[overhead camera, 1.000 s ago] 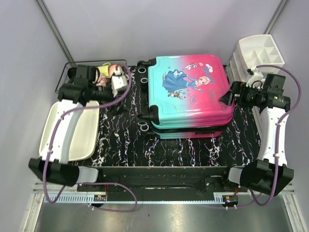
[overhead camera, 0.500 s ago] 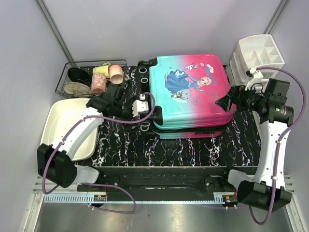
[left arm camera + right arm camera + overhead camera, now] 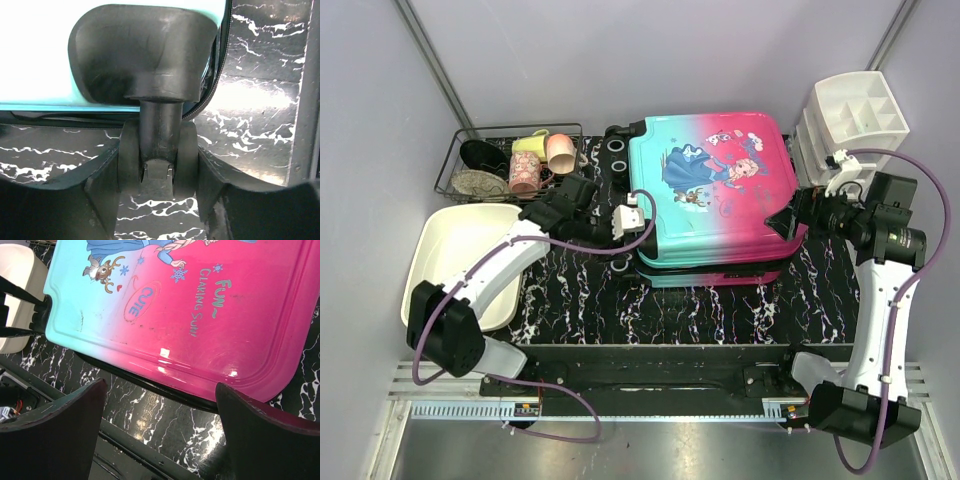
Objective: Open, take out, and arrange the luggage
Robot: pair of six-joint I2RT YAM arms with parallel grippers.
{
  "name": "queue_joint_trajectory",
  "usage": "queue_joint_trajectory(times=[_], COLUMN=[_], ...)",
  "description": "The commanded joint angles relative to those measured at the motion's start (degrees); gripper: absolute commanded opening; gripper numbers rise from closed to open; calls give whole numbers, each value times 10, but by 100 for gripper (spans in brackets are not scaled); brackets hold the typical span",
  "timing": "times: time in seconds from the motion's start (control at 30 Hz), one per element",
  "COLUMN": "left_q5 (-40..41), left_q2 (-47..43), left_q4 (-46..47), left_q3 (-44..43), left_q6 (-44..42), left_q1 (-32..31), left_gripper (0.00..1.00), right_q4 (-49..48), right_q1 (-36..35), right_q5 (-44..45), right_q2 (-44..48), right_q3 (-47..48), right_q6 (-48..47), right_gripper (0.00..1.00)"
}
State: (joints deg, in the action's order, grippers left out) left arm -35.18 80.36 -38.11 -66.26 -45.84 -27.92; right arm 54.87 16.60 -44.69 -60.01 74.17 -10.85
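The left arm reaches from its base at the near left corner, crosses over the white rectangular tub [image 3: 445,250] and bends at the elbow. This brings the left gripper [image 3: 640,216] to the teal left edge of the luggage [image 3: 710,190]. The luggage lies flat, print side up, on the black marbled table [image 3: 580,290], towards the centre and right. The right arm stands tall from the near right corner, folds at the elbow beside the white drawer organizer [image 3: 855,110], and points its wrist left. The right gripper [image 3: 788,218] sits at the pink right edge of the luggage. In the right wrist view, the lid [image 3: 200,315] carries teal lettering: "CUTE" inside an oval, and "FUN~" above "GLARING SUN", next to a small reindeer and snowflakes. The right gripper [image 3: 160,410] is spread wide, with one finger [image 3: 55,425] low on the left and the other [image 3: 265,435] low on the right. Both are clear of the shell and holding nothing. In the left wrist view, the left gripper [image 3: 157,185] is closed partway, its two fingers pressed against the sides of a black caster wheel [image 3: 157,155], which hangs from its housing [image 3: 145,50] in the teal shell.
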Motion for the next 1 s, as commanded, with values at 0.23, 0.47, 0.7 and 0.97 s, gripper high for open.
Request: queue_joint_trajectory(times=[0.23, 0.47, 0.7, 0.97], left_q5=[-41, -86, -118, -144], left_q2=[-25, -27, 13, 60], left_q4=[18, 59, 155, 266], left_q3=[-105, -198, -258, -293], left_q6=[91, 217, 392, 552], left_q1=[1, 38, 79, 118], left_gripper=[0, 0, 0, 0], right_q4=[-1, -179, -352, -599], right_q1=[-2, -2, -2, -3], right_q5=[-21, -2, -74, -94], right_q2=[99, 261, 315, 286], right_q3=[-30, -125, -213, -327], right_q6=[-159, -233, -310, -404], right_gripper=[99, 100, 100, 100])
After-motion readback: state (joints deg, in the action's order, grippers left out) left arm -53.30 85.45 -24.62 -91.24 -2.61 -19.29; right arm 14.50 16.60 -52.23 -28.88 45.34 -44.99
